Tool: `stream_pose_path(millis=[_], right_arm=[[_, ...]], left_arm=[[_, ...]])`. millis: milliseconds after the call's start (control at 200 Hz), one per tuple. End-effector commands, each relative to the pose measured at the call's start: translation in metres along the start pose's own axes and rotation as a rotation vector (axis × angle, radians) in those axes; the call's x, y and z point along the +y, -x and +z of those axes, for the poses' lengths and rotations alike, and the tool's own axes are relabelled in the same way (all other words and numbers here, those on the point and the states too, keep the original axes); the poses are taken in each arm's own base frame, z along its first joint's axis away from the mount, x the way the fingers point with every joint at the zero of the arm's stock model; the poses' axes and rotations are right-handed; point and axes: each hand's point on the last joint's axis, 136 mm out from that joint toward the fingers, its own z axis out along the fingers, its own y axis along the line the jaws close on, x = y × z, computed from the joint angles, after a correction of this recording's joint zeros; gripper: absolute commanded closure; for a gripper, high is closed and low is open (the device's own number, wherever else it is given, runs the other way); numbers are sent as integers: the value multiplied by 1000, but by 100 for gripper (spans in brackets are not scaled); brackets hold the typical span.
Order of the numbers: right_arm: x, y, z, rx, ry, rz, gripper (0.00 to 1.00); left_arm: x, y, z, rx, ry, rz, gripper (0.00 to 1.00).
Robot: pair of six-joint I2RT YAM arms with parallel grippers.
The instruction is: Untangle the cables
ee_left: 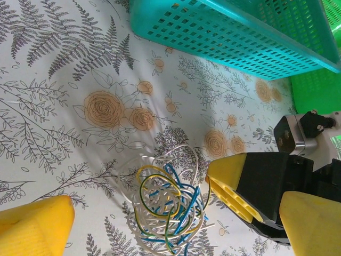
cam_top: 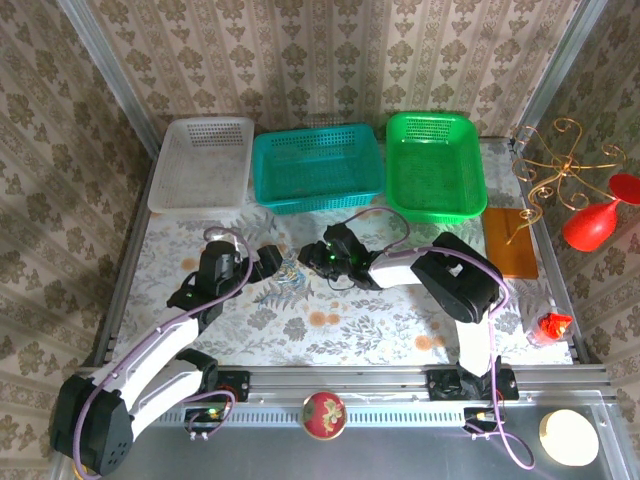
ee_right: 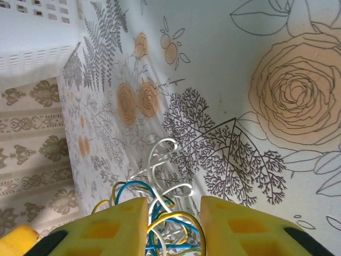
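The cables (ee_left: 162, 200) look light and floppy, best held by a free outer loop; right gripper (ee_right: 174, 224) sits narrow around strands, perhaps pinching; left gripper (ee_left: 176, 218) gapes wide

glossy thin cables (ee_left: 165, 205), perforated plastic basket (ee_left: 240, 32)

The left arm (cam_top: 150, 365) reaches from its near-left base toward the middle. The left tool (cam_top: 275, 265) sits raised, its fingers (ee_left: 32, 226) spread wide. The right arm (cam_top: 460, 285) folds at the elbow and stretches left. The right tool (cam_top: 312, 260) faces the left one, just beside it. Its fingers (ee_right: 114, 229) stand a narrow gap apart, grip unclear.
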Motion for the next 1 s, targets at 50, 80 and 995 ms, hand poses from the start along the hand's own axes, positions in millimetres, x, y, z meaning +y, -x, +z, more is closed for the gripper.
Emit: stream_pose_path(millis=[50, 80, 995], right_arm=[[-1, 4, -5, -10, 25, 17, 97], [0, 5, -8, -11, 31, 15, 100], [71, 15, -106, 65, -45, -446, 100]], left_arm=[[0, 1, 0, -7, -12, -9, 0], [0, 0, 0, -5, -12, -4, 0], [-66, -23, 25, 17, -236, 426, 0]])
